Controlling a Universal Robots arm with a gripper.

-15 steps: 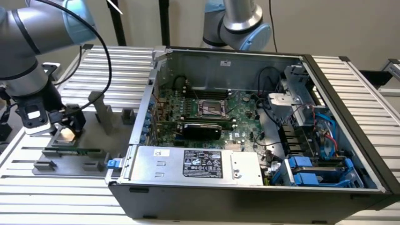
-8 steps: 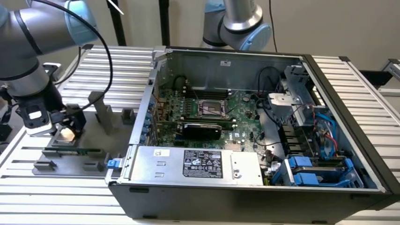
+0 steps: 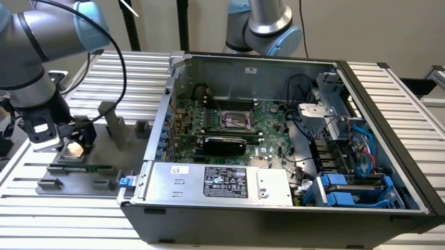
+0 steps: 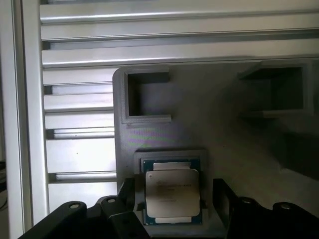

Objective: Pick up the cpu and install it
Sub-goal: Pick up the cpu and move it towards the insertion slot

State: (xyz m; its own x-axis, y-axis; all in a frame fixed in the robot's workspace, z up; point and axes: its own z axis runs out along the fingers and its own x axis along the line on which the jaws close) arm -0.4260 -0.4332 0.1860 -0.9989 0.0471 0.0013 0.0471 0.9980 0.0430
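As the end effector hangs spread over it, the cpu rests in a grey holder on the counter.
Exterior view: holder beside the open computer case. Wrist view: fingers flank the cpu, apart from it.

Setting: robotics lab
Shown by: slatted aluminium table, robot arm, second arm, opened computer case, grey parts fixture

I can read nothing. The black rectangular label on the silver metal power-supply box bears white print too fine to read, and the faint lettering on the silvery-white square cpu is likewise unreadable.
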